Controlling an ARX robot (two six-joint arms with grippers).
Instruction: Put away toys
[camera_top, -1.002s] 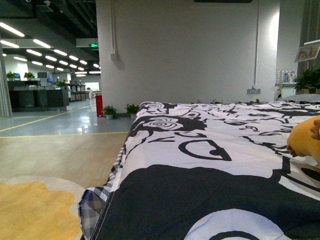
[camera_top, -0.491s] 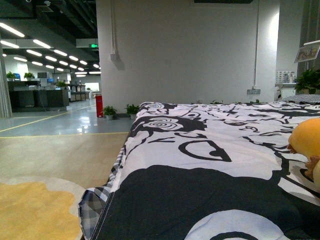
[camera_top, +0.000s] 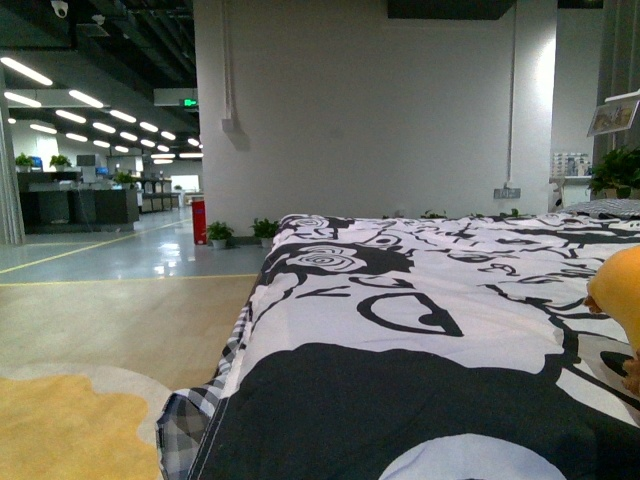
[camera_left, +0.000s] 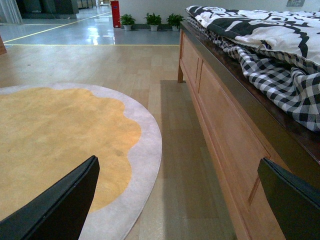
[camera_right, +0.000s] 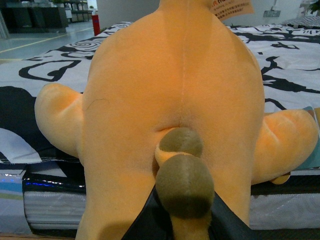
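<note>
Right gripper (camera_right: 184, 222), as I read it, is clamped low on the plush toy (camera_right: 175, 90), fingers either side of its brown tail tuft. Toy is on the bed (camera_top: 400, 330), at its right side. Left gripper (camera_left: 177, 165) hangs low beside the bed frame, jaws wide apart.

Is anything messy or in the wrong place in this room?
Yes. An orange plush toy is on the black-and-white bedspread instead of being put away, at the right edge of the front view. The checked sheet also hangs rumpled over the bed's wooden side.
</note>
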